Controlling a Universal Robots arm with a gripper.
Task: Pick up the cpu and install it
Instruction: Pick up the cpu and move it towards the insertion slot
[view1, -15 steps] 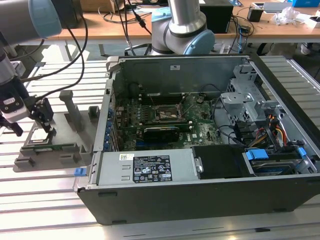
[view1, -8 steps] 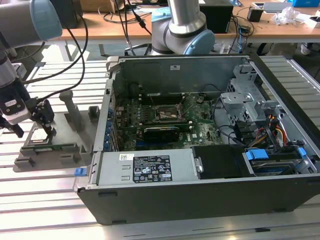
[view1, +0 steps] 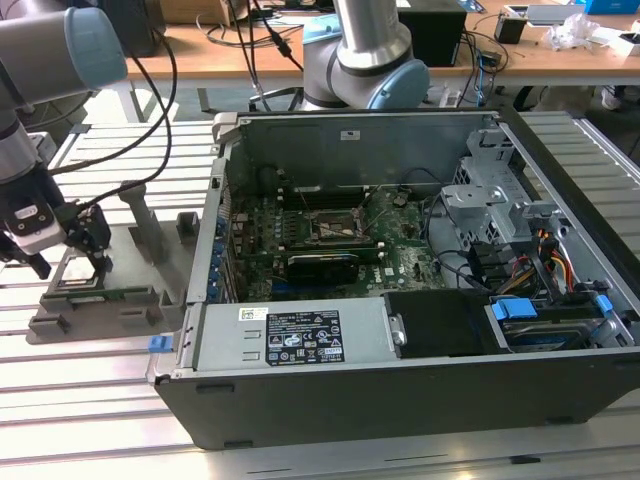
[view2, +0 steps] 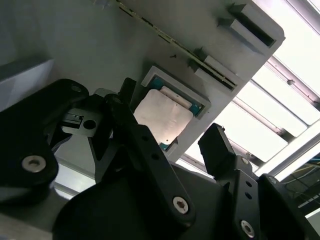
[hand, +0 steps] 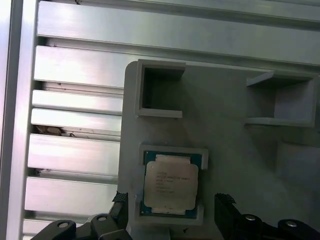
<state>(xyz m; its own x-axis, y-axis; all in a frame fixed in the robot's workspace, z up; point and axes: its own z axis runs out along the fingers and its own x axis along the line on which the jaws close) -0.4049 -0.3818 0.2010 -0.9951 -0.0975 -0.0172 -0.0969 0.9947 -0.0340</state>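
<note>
The cpu (hand: 171, 184), a flat square chip with a silver top and green edge, lies in a square recess of the grey plastic tray (hand: 235, 150). In the exterior view the tray (view1: 110, 300) sits on the slatted table at the exterior view's left. My gripper (view1: 78, 262) hangs just above the cpu (view1: 76, 284). In both wrist views the black fingers (view2: 132, 132) stand apart on either side of the cpu (view2: 162, 117), not touching it. My gripper (hand: 172, 202) is open. The black socket (view1: 335, 228) sits on the motherboard inside the open computer case (view1: 400, 390).
The tray has raised posts (view1: 140, 215) and empty slots (hand: 161, 90) beside the cpu recess. The case wall (view1: 205, 250) stands between tray and motherboard. A drive cage and cables (view1: 490, 220) crowd the case at the exterior view's right. My robot base (view1: 365, 60) stands behind the case.
</note>
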